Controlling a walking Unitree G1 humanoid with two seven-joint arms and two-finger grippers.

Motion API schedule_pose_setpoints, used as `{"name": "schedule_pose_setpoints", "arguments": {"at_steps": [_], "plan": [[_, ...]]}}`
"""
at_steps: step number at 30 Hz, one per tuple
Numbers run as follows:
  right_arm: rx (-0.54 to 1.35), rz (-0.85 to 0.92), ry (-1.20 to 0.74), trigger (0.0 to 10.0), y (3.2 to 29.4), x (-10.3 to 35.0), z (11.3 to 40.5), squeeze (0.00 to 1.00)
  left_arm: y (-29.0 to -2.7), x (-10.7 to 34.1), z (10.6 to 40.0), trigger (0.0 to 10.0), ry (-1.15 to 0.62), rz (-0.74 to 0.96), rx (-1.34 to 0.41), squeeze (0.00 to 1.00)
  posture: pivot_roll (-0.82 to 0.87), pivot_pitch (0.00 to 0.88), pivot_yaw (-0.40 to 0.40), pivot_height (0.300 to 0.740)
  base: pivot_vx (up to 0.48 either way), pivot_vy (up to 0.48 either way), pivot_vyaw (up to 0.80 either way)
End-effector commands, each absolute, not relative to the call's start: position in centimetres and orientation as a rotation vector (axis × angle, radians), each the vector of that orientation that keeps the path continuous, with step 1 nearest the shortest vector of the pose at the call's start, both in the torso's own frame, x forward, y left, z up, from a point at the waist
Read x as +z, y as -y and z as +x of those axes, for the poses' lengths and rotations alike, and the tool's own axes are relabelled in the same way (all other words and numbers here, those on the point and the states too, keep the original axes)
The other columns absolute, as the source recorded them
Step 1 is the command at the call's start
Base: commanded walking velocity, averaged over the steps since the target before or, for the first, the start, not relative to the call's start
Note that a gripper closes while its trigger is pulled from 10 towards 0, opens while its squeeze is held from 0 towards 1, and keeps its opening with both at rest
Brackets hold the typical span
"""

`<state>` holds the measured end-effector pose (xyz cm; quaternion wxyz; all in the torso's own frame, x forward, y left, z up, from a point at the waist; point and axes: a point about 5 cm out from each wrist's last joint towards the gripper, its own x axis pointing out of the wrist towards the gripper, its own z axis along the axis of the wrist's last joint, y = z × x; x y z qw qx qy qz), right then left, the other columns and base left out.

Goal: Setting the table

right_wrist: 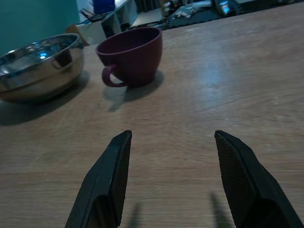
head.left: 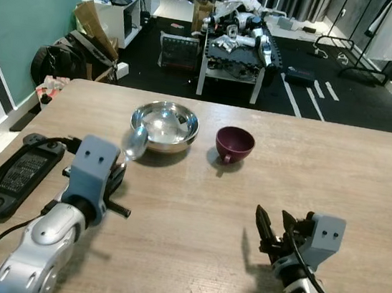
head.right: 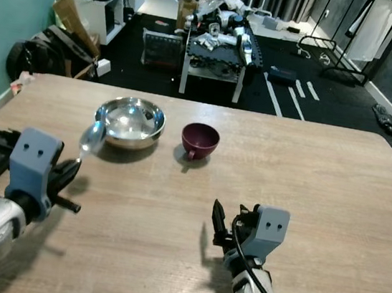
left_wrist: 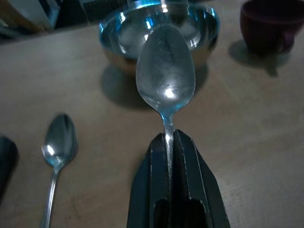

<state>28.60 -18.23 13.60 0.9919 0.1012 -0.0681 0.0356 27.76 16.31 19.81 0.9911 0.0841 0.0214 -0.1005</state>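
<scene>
My left gripper [left_wrist: 170, 138] is shut on the handle of a steel spoon [left_wrist: 165, 71]. It holds the spoon above the wooden table [head.left: 337, 172], and the spoon's bowl [head.left: 136, 142] sits just before the left front side of an empty steel bowl [head.left: 164, 123]. A second spoon [left_wrist: 59, 140] lies flat on the table beside the held one. Right of the bowl stands a dark purple cup [head.left: 234, 144], its handle toward me. My right gripper [head.left: 274, 230] hovers low over the near table, open and empty, pointing at the cup [right_wrist: 131, 56].
A black handheld controller [head.left: 13, 174] lies at the table's left edge by my left arm. Beyond the far edge are a low white stand piled with robot parts [head.left: 235, 45], bags and cardboard [head.left: 88, 31] on a dark floor.
</scene>
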Motion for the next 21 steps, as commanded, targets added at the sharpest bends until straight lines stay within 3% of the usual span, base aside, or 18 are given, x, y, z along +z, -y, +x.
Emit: {"name": "schedule_pose_setpoints", "arguments": {"at_steps": [1,5,8,13,21], "plan": [[0.045,0.18,0.13,10.0,18.8,13.6,28.5,0.0,-16.6,19.5,27.5,10.0,-0.092,0.18,-0.199,0.0,0.06,0.053,0.085,0.74,0.0,0.0,0.0],[0.01,0.178,0.147,10.0,19.4,14.2,28.9,0.0,-16.7,19.9,28.6,10.0,-0.082,0.183,-0.185,0.0,0.06,0.046,0.079,0.74,0.0,0.0,0.0],[-0.035,0.191,0.137,10.0,19.8,14.0,29.2,0.0,-16.3,19.3,29.7,10.0,-0.081,0.025,-0.152,0.0,0.06,0.044,0.078,0.74,0.0,0.0,0.0],[-0.061,0.207,0.128,10.0,20.1,13.8,29.3,0.0,-16.0,18.7,30.2,10.0,-0.088,-0.007,-0.12,0.0,0.06,0.043,0.07,0.74,0.0,0.0,0.0],[-0.154,0.247,0.105,10.0,21.6,13.0,29.0,0.0,-16.4,18.0,30.6,10.0,-0.129,0.209,-0.123,0.0,0.05,0.048,0.073,0.74,0.0,0.0,0.0]]}}
